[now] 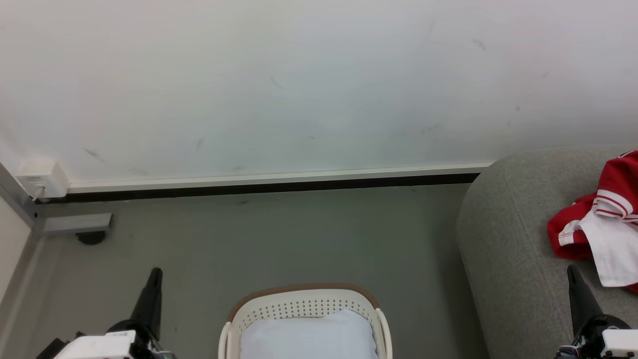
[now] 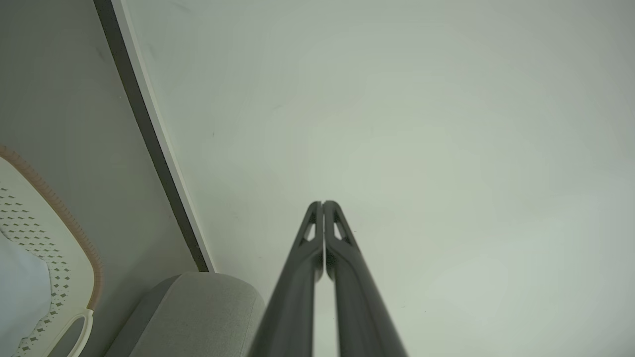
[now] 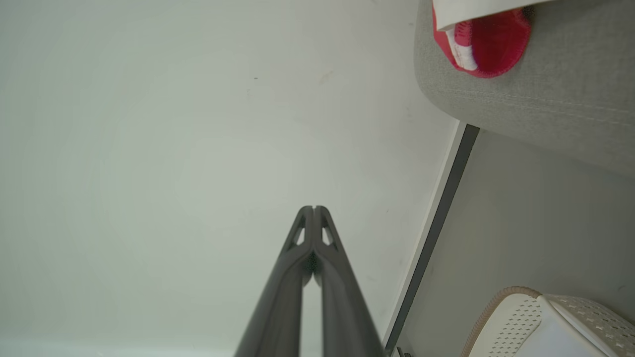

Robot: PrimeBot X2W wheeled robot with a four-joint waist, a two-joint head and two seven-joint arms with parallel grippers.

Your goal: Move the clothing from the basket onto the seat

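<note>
Since the red clothing [image 1: 605,219] lies bunched on the grey seat [image 1: 503,239] at three o'clock in the head view, the task looks done or nearly so (whether the heap is one garment or two I cannot tell, since the frame edge cuts it off). The basket [image 1: 304,301] stands on the floor [image 1: 279,234] at six o'clock. The part of it in view holds a pale blue cushion [image 1: 309,336] and nothing red, though its near half is out of frame.

Both pairs of jaws are pressed together and hold nothing. The left jaws are at seven o'clock over bare floor, and the right jaws are at five o'clock over the seat.

The main risk I see is at the right side. The tip of the right jaws stands just beside the white lining, so a careless swing toward twelve o'clock or three o'clock could hook the cloth and drag it along. In the right wrist view a red corner [image 3: 488,42] sits near the seat's rounded edge [image 3: 536,114], so a small tug there might tip the garment onto the floor. Another risk is stopping too early: something could lie unseen in the hidden half of the basket
</note>
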